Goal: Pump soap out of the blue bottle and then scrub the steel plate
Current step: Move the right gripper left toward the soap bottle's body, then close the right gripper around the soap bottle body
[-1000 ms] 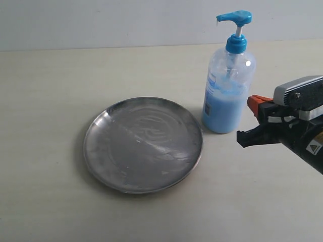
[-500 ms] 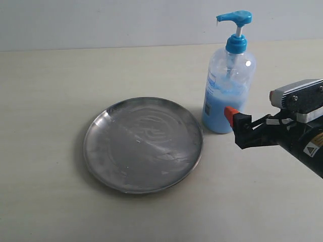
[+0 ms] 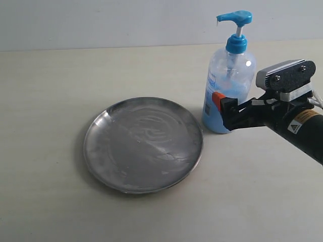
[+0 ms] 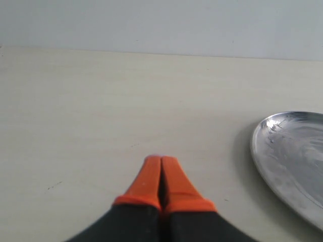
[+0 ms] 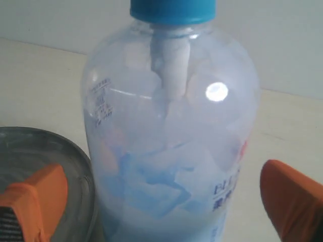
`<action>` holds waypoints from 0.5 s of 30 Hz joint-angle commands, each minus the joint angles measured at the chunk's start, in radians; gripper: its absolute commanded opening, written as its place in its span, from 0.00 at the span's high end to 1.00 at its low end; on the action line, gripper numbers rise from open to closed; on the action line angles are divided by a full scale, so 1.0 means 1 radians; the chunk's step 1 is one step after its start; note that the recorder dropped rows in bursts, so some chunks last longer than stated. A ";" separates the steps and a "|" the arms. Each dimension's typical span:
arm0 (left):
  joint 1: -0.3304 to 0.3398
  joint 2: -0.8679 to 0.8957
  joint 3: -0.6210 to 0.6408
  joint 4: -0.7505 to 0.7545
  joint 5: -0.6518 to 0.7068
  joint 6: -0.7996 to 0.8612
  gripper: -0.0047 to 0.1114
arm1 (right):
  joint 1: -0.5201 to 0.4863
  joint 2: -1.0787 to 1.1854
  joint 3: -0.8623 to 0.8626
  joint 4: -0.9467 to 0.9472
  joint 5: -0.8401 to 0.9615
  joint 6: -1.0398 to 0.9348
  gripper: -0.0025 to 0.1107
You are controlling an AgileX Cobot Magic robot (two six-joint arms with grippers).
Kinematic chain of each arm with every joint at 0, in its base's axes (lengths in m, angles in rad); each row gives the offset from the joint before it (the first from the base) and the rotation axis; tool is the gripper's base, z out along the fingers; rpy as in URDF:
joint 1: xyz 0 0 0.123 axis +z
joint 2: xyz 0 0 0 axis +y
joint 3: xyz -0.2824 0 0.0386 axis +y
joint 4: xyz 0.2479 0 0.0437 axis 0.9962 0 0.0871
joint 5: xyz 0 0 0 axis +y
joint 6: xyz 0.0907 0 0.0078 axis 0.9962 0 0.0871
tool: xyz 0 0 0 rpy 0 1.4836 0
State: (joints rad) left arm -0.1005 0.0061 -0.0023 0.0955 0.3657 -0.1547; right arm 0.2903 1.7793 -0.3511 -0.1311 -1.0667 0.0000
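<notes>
We see the right end effector [image 3: 223, 105] spread wide and holding nothing. Its orange pads [image 5: 33, 201] stand on either side of the blue bottle [image 3: 229, 70], low on the body, with a gap at each side. The bottle stands upright on the tabletop [image 3: 50, 75], just beside the steel plate [image 3: 143, 146]. It is about half full of light blue soap [image 3: 214, 113]. The left end effector [image 4: 161, 176] is closed, pad against pad, with nothing in it. It hangs over bare tabletop well to the left of the plate.

We think tipping is the main risk. If one pad touches before the other, the tall bottle could be pushed sideways, slide into the plate, or topple. Squeezing the thin clear wall too hard could buckle it. The pump head [image 3: 234, 18] points its spout toward the plate's side, but the spout looks to end short of the rim. A press from here may therefore drop soap on the tabletop instead. Faint swirls [image 3: 151, 126] mark the plate, and we cannot tell whether they are soap.
</notes>
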 commanded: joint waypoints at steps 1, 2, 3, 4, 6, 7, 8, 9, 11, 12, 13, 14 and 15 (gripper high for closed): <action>0.002 -0.006 0.002 -0.002 -0.011 -0.006 0.96 | 0.001 0.002 -0.005 0.000 -0.054 0.008 0.05; 0.002 -0.006 0.002 -0.002 -0.011 -0.006 0.96 | 0.001 0.002 -0.005 0.000 -0.059 0.009 0.05; 0.002 -0.006 0.002 -0.002 -0.011 -0.006 0.96 | 0.001 0.002 -0.005 0.000 -0.063 0.009 0.05; 0.002 -0.006 0.002 -0.002 -0.011 -0.006 0.96 | 0.001 0.002 -0.005 0.000 -0.065 0.009 0.05; 0.002 -0.006 0.002 -0.002 -0.011 -0.006 0.96 | 0.001 0.002 -0.016 0.008 -0.063 0.011 0.05; 0.002 -0.006 0.002 -0.002 -0.011 -0.006 0.96 | 0.001 0.002 -0.024 0.008 -0.052 0.011 0.05; 0.002 -0.006 0.002 -0.002 -0.011 -0.006 0.96 | 0.001 0.004 -0.031 0.008 -0.043 0.011 0.05; 0.002 -0.006 0.002 -0.002 -0.011 -0.006 0.96 | 0.001 0.009 -0.042 0.004 -0.039 0.014 0.05; 0.002 -0.006 0.002 -0.002 -0.011 -0.006 0.96 | 0.001 0.026 -0.065 0.003 -0.029 0.031 0.05; 0.002 -0.006 0.002 -0.002 -0.011 -0.006 0.96 | 0.001 0.036 -0.080 0.003 -0.013 0.032 0.05; 0.002 -0.006 0.002 -0.002 -0.011 -0.006 0.96 | 0.001 0.049 -0.094 0.003 -0.003 0.035 0.05; 0.002 -0.006 0.002 -0.002 -0.011 -0.006 0.96 | 0.001 0.061 -0.106 0.003 0.000 0.040 0.05; 0.002 -0.006 0.002 -0.002 -0.011 -0.006 0.96 | 0.001 0.071 -0.114 0.003 0.000 0.050 0.05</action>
State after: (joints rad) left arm -0.1005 0.0061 -0.0023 0.0955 0.3657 -0.1547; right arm 0.2903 1.8249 -0.4382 -0.1270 -1.0806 0.0283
